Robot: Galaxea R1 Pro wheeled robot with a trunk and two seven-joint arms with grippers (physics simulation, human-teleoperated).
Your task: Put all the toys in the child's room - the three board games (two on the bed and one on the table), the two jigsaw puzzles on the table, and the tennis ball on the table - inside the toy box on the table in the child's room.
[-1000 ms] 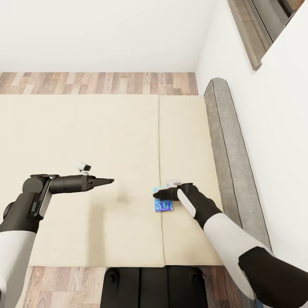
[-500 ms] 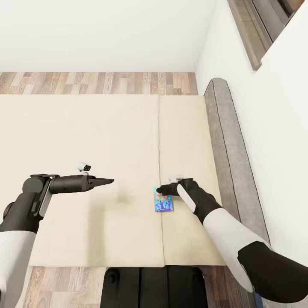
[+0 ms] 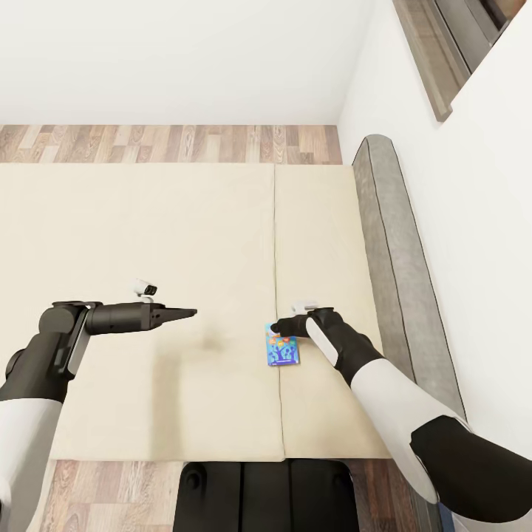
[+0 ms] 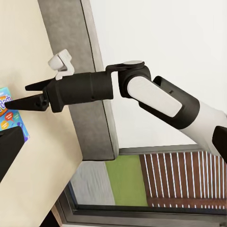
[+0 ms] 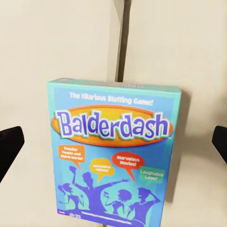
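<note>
Right tool [image 3: 275, 327] hovers with its tips spread apart just over the far edge of the board game [image 3: 282, 347]; a second ago it lay lower, covering the box's top, and since half a second ago nothing has shifted. Left tool [image 3: 191, 312] hangs over the bed [image 3: 148, 222], well apart from the box, tips spread apart as before. Lying flat on the bed across the seam between the two mattress halves, the blue box reads "Balderdash" in purple on an orange oval [image 5: 112, 125], with purple silhouettes and speech bubbles below.
</note>
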